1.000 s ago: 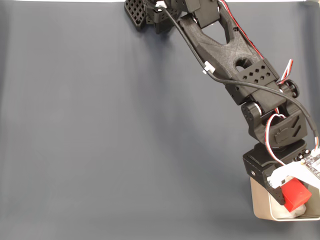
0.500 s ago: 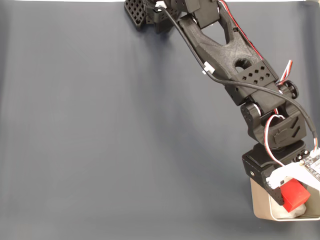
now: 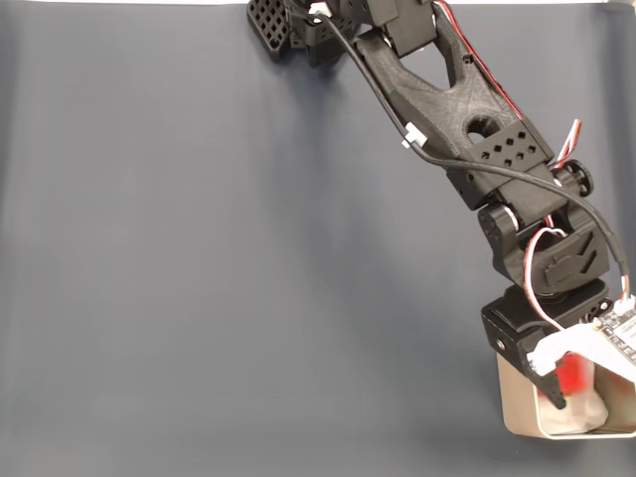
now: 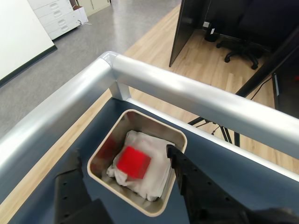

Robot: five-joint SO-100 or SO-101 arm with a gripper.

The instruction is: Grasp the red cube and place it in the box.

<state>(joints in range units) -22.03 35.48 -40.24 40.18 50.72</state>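
In the wrist view we see the small bright red cube (image 4: 133,162) (slightly blurred) over the crumpled white paper lining (image 4: 140,179) of the beige rounded-corner box (image 4: 103,141), free of both fingers. Our black two-finger gripper (image 4: 124,161) is spread wide above the box, one finger on each side. In the fixed view the cube (image 3: 572,380) shows as a red smear just below the white wrist piece (image 3: 576,347), over the box (image 3: 517,407) on the dark blue-grey table (image 3: 248,298).

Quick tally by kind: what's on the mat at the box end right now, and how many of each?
Red cube: 1, inside the box on the white paper
Box: 1
White paper lining: 1
End effector: 1, open above the box
Total: 4
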